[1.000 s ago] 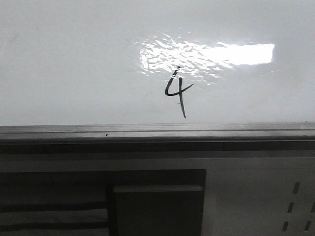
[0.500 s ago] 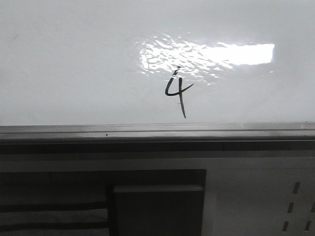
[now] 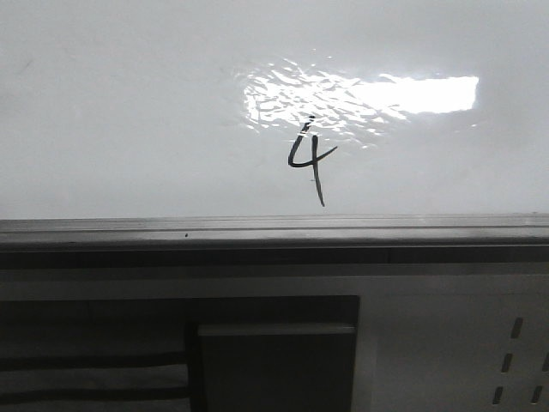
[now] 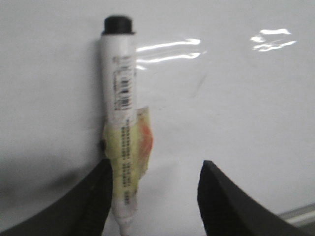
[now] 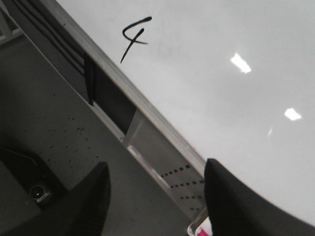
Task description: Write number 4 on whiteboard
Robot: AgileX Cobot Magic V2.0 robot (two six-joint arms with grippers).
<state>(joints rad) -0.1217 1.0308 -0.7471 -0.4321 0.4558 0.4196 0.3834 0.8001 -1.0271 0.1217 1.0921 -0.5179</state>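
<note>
Black ink forms the 4 (image 3: pixel 310 160) on the whiteboard (image 3: pixel 129 112), just above its lower rail. Left claw (image 4: pixel 152 196) gapes, a marker (image 4: pixel 120 123) against one finger; right claw (image 5: pixel 155 196) open, empty, apparently finished.

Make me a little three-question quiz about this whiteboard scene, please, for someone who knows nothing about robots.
1. True or false: a 4 is already drawn on the whiteboard.
2. Which tool has the marker by it? A) left B) right
3. Fill in: in the front view, the bright reflection sits ____ the 4.

Key: 1 true. 2 A: the marker lies against one finger of the open left tool; the right tool is open and empty. 3 above.
</note>
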